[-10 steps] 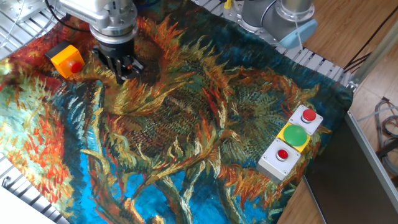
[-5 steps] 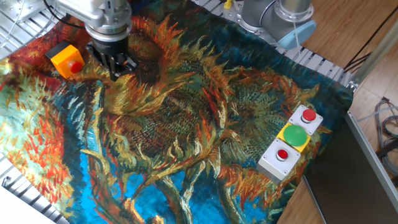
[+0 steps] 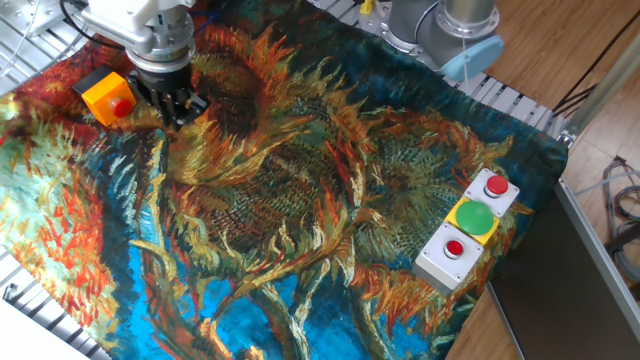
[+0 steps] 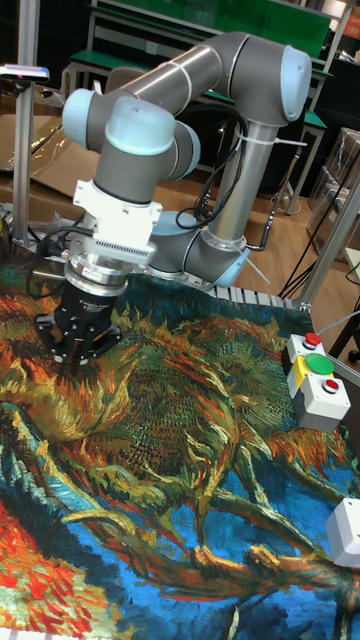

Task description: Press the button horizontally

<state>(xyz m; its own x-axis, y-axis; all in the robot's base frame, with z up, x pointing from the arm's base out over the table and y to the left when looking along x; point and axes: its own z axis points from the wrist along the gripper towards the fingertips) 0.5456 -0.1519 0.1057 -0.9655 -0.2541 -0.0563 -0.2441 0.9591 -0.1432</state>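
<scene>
The button (image 3: 122, 104) is a small red disc in the right-facing side of an orange-yellow cube box (image 3: 103, 94), which stands at the far left of the sunflower-patterned cloth (image 3: 300, 200). My gripper (image 3: 177, 112) hangs low over the cloth just right of the box. Its dark fingers (image 3: 168, 100) point down, with a narrow strip of cloth between them and the button. In the tall fixed view my gripper (image 4: 78, 348) sits at the left, and the box is hidden there. No view shows the fingertips clearly enough to tell their state.
At the right edge of the cloth stands a row of boxes: a grey box with a red button (image 3: 497, 187), a yellow box with a big green button (image 3: 474, 217), and another grey box with a red button (image 3: 453, 249). The arm's base (image 3: 440, 30) is at the back.
My gripper has moved left across the cloth towards the orange box, closing part of the gap to the button. Nothing else has moved.
</scene>
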